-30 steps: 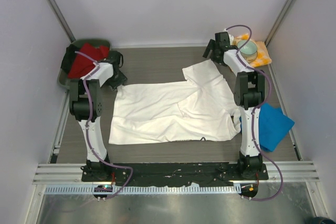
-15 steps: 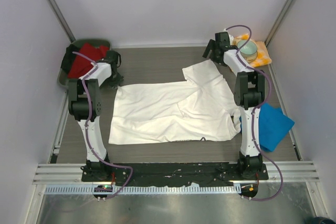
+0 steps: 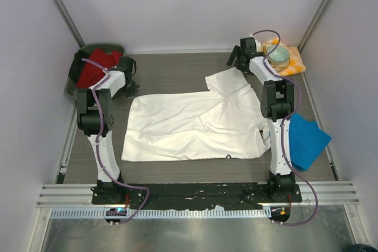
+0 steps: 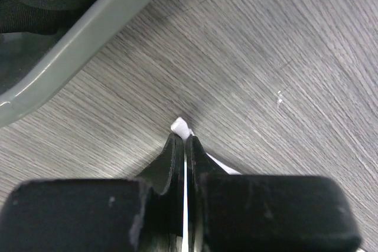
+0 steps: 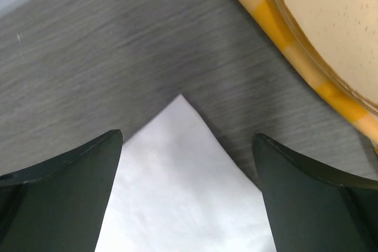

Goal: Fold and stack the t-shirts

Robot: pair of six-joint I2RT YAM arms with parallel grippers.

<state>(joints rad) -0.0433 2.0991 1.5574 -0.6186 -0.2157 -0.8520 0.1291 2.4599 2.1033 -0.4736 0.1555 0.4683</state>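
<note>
Top view: the white t-shirt (image 3: 195, 125) lies spread across the table (image 3: 177, 72), and the blue t-shirt (image 3: 308, 140) lies at the right edge. The left gripper (image 3: 131, 90) is at the white shirt's far left corner, the right gripper (image 3: 236, 60) at its far sleeve.

Left wrist: the jaws are pinched on a sliver of white cloth, probably that corner, near a grey bin rim (image 4: 77, 45).

Right wrist: the jaws are spread wide, straddling the sleeve tip beside the checked napkin (image 5: 277, 28).
</note>
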